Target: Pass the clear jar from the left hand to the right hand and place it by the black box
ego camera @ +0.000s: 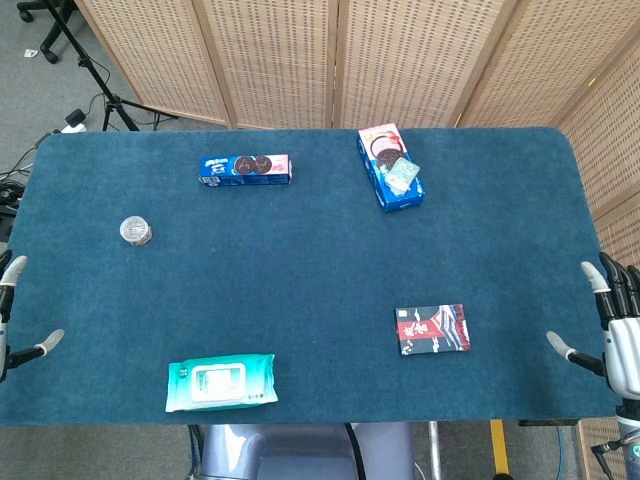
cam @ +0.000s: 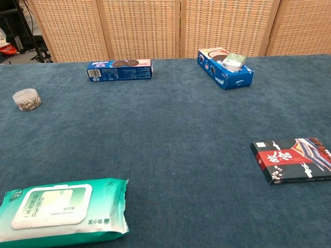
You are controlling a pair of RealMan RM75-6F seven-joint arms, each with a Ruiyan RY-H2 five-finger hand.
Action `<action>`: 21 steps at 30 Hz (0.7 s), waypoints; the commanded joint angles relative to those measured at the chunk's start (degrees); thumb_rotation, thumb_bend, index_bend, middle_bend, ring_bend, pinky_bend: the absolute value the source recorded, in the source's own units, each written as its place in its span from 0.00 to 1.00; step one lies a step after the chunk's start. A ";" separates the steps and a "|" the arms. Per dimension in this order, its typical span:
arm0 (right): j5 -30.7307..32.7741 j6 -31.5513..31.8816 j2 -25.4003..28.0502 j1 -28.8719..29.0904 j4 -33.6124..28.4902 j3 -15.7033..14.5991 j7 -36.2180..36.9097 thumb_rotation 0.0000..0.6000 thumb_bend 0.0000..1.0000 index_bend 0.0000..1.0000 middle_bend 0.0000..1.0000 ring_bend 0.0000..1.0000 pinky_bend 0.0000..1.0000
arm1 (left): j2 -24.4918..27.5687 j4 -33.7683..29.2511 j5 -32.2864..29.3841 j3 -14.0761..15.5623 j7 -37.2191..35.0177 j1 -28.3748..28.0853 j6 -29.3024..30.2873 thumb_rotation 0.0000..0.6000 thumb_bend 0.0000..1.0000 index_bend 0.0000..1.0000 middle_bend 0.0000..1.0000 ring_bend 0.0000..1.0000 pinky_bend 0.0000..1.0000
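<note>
Clear jar [ego camera: 135,231] untouched; both hands apparently spread at table edges.

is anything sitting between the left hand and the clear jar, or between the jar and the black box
Nothing visible. Bare cloth lies between the left hand and the clear jar, and between the jar and the black box. The wipes pack lies nearer the front edge, off both lines.
</note>
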 commanded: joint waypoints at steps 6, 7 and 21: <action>0.26 -0.32 0.17 0.07 -0.06 0.08 0.20 1.00 0.00 0.00 0.00 0.00 0.00 | 0.05 0.41 -2.40 -1.46 1.04 -2.30 -3.57 1.00 0.00 0.00 0.00 0.00 0.00; 0.39 -0.47 0.09 0.09 0.01 0.06 0.06 1.00 0.00 0.00 0.00 0.00 0.00 | 0.30 0.52 -3.40 -2.04 0.83 -3.13 -4.99 1.00 0.00 0.00 0.00 0.00 0.00; 3.85 -3.51 -1.49 1.43 0.84 1.15 -3.36 1.00 0.00 0.00 0.00 0.00 0.00 | -3.76 24.82 -24.94 -9.24 0.33 -30.22 -49.38 1.00 0.00 0.00 0.00 0.00 0.00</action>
